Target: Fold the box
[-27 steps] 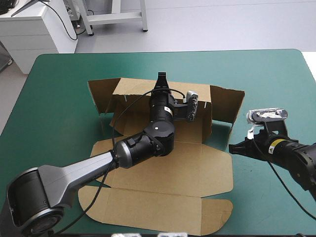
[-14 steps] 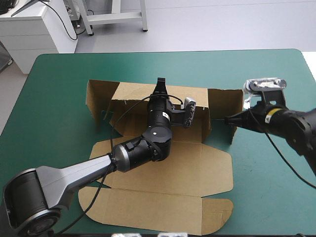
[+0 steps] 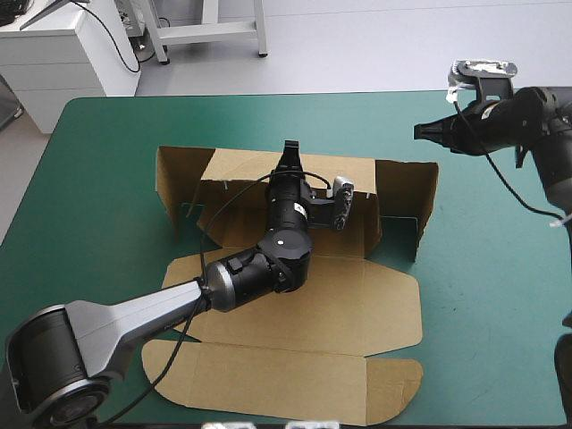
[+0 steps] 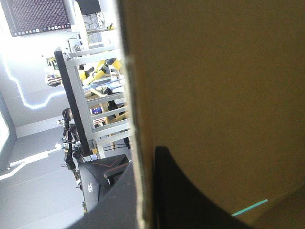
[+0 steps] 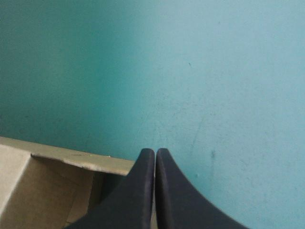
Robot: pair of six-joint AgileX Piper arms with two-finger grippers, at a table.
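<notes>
Brown box [image 3: 357,295] mid-table [image 3: 107,143], part formed: rear wall [image 3: 241,174] upright, right end flap [image 3: 407,192] angled forward, base and lid panel [image 3: 286,375] flat toward near edge. Left pincer [image 3: 289,150] clamped over rear wall's top edge, board between fingers; likely pinning wall upright while ends get tucked. Right pincer [image 3: 418,132] closed to point, empty, hovering off box's far right corner, clear of board. Judgement: right end flap needs pushing inward next; closed tip suits nudging.

Robot lab: teal-green covered table [image 3: 116,143], white cabinet [image 3: 63,55], metal frame legs [image 3: 211,32], bare grey floor [image 3: 375,45].
</notes>
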